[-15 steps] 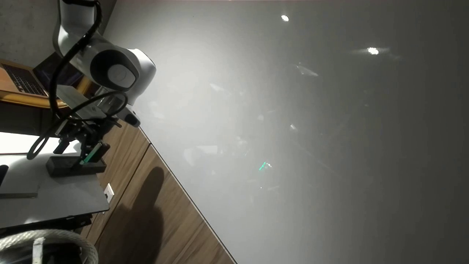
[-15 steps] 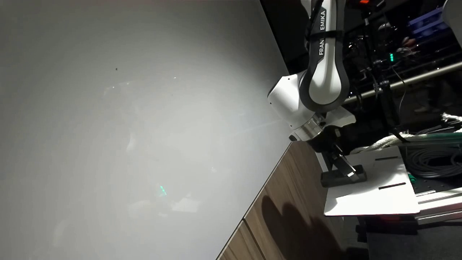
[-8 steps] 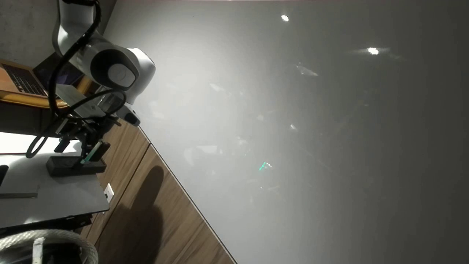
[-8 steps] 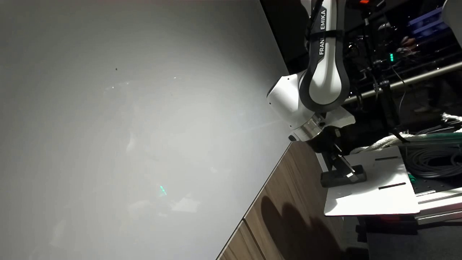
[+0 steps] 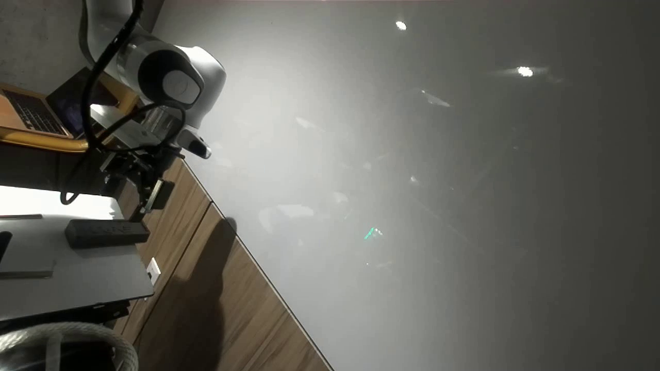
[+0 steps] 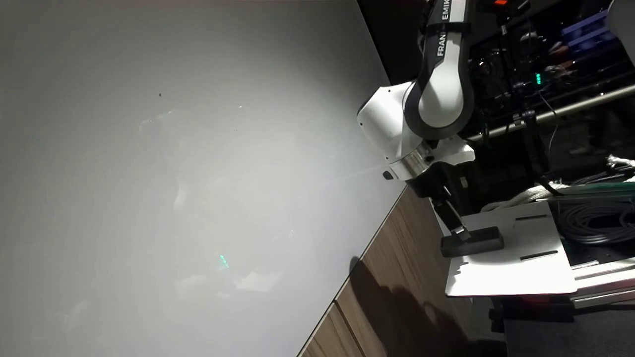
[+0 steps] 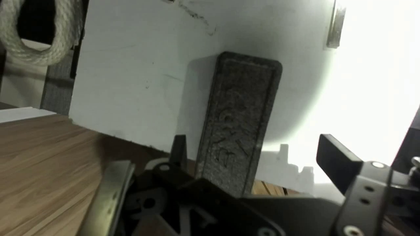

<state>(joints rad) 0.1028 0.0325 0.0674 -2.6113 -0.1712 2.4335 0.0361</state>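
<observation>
- One dark grey block, lettered on top, lies on one white bench, one end jutting past the edge.
- One hand, released, its two fingers wide apart near that end; contact cannot be made out.
- One loop of pale rope beside the bench.
- In an exterior view, one laptop, lid raised, and one white socket.
</observation>
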